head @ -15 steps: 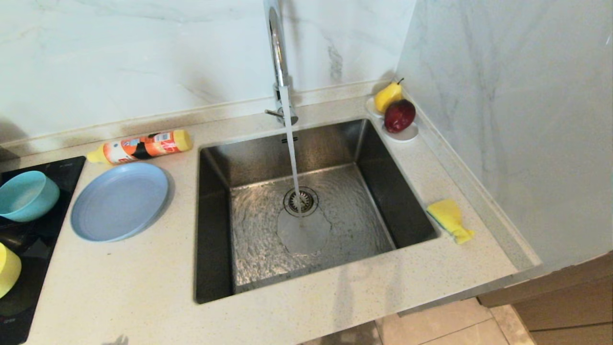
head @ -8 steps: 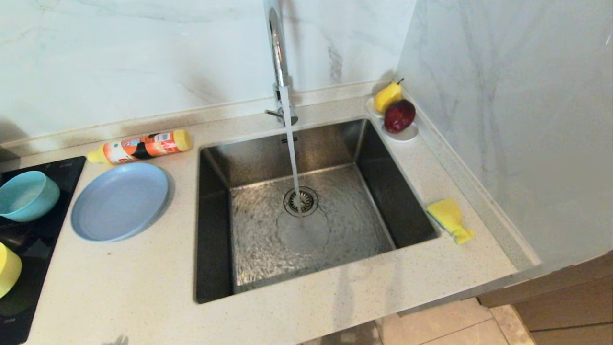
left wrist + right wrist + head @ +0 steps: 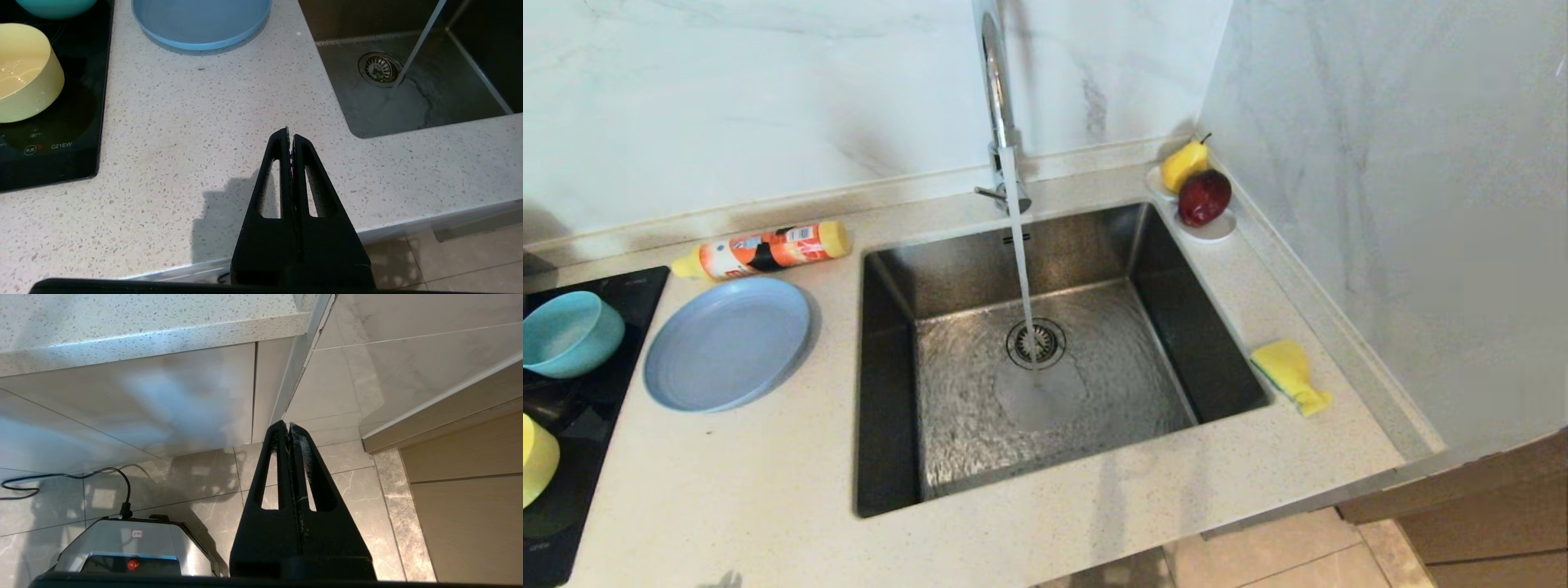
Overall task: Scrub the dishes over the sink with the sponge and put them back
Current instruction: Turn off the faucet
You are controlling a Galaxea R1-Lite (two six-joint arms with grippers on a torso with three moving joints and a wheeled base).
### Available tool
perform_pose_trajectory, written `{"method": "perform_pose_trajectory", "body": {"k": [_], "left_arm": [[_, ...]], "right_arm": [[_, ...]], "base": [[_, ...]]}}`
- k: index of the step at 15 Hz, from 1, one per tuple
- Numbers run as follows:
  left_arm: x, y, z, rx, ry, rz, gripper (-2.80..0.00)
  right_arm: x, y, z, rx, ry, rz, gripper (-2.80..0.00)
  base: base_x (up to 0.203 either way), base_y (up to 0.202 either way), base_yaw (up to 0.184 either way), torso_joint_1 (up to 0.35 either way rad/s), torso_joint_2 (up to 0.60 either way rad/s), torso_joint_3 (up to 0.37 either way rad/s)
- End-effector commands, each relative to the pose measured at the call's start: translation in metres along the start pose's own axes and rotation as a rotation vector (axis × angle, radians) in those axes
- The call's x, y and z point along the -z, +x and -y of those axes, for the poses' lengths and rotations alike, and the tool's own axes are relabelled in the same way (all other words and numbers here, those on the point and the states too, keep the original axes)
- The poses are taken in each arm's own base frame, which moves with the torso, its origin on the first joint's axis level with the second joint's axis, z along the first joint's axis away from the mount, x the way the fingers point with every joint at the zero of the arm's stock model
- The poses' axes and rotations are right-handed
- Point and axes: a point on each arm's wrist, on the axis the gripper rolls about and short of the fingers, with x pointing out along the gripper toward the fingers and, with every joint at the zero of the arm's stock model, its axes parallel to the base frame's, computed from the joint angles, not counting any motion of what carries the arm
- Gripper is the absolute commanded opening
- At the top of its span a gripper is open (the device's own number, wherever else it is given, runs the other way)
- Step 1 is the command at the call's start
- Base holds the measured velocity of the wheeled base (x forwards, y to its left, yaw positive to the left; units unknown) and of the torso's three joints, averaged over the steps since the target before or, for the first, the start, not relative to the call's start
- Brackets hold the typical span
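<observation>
Water is being run from the faucet (image 3: 995,90), its top cut off by the frame, into the sink (image 3: 1045,359), blurring the drain strainer (image 3: 1036,343). Left of the sink, the grey-blue plate (image 3: 727,343) is being kept on the counter (image 3: 727,490); farther left, the teal bowl (image 3: 568,333) and yellow-green bowl (image 3: 538,459) are being cropped at the edge. The sponge (image 3: 1290,376) is lying right of the sink. The left gripper (image 3: 290,139), jaws pressed together, is being held above the counter's front edge; the right gripper (image 3: 288,428), likewise closed, is being held below counter level.
</observation>
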Motion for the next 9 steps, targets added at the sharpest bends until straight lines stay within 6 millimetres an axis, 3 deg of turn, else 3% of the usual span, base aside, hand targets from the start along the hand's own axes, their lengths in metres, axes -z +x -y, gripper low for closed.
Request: {"method": "perform_pose_trajectory", "body": {"k": [1,9], "left_arm": [[0.0065,0.0015,0.0,-0.001,0.0,-0.025,-2.8],[0.0065,0.0015,0.0,-0.001,0.0,-0.025,-2.8]], "right_arm": [[-0.0004,0.0004,0.0,-0.001,0.005,-0.005,-2.8],[-0.0002,0.0003,0.0,0.001,0.008,-0.005,-2.8]], "base": [[0.0,0.0,0.0,0.0,0.0,0.0],[0.0,0.0,0.0,0.0,0.0,0.0]]}}
